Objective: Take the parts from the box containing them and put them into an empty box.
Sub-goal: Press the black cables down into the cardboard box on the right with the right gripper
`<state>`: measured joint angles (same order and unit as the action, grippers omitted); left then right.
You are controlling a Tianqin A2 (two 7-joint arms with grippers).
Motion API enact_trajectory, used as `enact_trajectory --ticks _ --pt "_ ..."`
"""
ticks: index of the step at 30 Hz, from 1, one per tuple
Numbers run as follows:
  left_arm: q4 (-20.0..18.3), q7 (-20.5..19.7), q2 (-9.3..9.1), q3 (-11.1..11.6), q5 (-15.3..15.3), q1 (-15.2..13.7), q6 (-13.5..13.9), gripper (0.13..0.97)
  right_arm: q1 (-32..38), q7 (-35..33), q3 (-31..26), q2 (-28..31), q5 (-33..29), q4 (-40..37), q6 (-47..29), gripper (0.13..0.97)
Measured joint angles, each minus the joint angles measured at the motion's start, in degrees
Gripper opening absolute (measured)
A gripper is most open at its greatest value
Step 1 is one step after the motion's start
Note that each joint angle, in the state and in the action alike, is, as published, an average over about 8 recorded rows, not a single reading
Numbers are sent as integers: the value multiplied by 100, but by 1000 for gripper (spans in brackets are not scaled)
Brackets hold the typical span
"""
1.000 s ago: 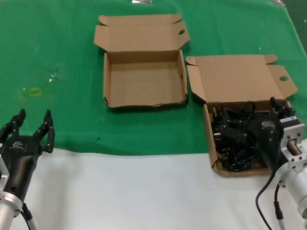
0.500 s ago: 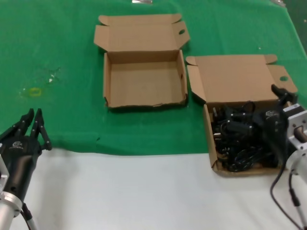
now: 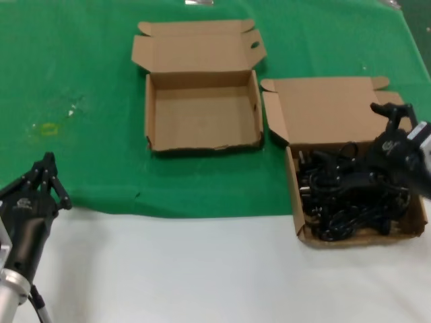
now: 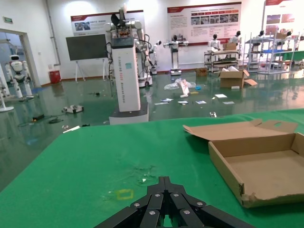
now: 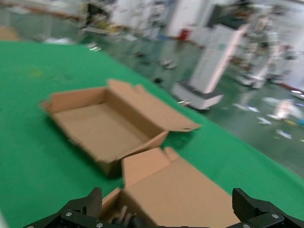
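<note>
The black power cords (image 3: 343,195) lie tangled in the right cardboard box (image 3: 297,202), whose lid (image 3: 330,111) stands open behind it. The empty box (image 3: 202,111) sits open to its left, farther back. My right gripper (image 3: 389,126) hovers over the back right corner of the cord box with its fingers spread wide and nothing between them. In the right wrist view the right gripper (image 5: 168,205) looks over the lid (image 5: 185,190) toward the empty box (image 5: 102,123). My left gripper (image 3: 46,168) is shut and empty at the near left, also in its wrist view (image 4: 164,181).
A green cloth (image 3: 81,81) covers the far part of the table and a white surface (image 3: 168,269) the near part. A small yellow mark (image 3: 48,129) lies on the cloth at the left. The left wrist view shows the empty box (image 4: 259,166) to one side.
My left gripper's fingers have closed. My right gripper has risen from the cords, swung toward the box's back right corner and stayed wide open.
</note>
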<state>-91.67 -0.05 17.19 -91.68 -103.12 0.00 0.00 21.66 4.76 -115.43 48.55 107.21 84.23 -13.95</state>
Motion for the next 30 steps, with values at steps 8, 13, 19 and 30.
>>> enact_trajectory --ticks 8,13,19,30 --pt "0 2 0 0 1 0 0 144 1096 -186 -182 277 -655 -509 -1720 966" --pt "0 2 0 0 1 0 0 144 1826 -618 -305 141 -1023 -993 -2638 966" --pt "0 2 0 0 1 0 0 144 2647 -1300 -537 -83 -1447 -1624 -3733 966" --pt "0 3 0 0 1 0 0 144 3753 -2381 -938 -487 -2015 -2438 -5461 966"
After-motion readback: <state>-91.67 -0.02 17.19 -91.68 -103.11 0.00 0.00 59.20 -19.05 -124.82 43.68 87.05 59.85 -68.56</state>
